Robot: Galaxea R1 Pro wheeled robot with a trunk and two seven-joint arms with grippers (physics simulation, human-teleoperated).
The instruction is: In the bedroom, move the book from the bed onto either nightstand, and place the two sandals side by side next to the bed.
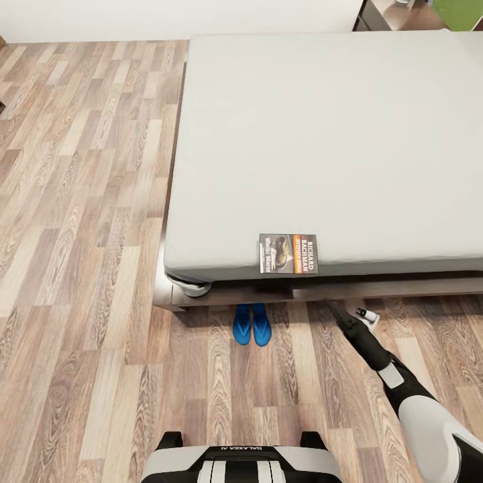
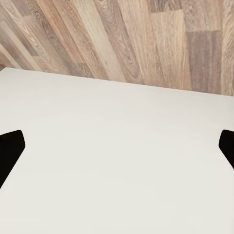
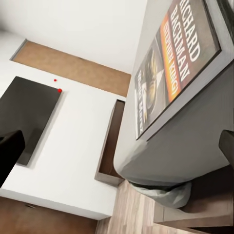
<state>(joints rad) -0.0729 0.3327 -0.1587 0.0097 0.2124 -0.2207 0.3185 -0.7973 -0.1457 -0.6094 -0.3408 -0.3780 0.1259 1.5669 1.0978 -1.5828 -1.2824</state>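
Observation:
The book [image 1: 288,253], dark with an orange band, lies flat at the near edge of the bed's grey mattress [image 1: 322,134]. Both blue sandals [image 1: 252,324] sit side by side on the floor against the bed's near side, left of my right gripper [image 1: 333,308]. That gripper hangs at about mattress height, just in front and to the right of the book. In the right wrist view the book [image 3: 170,68] shows close up on the mattress edge [image 3: 195,141], and the right gripper [image 3: 117,148] is open and empty. My left gripper [image 2: 117,146] is open over a white surface. A nightstand corner [image 1: 377,15] peeks in past the bed's far side.
Wood-plank floor [image 1: 80,235] stretches wide to the left of the bed. The dark bed frame [image 1: 322,290] runs under the mattress. A dark flat panel [image 3: 29,117] hangs on the white wall. My base [image 1: 241,463] is at the bottom.

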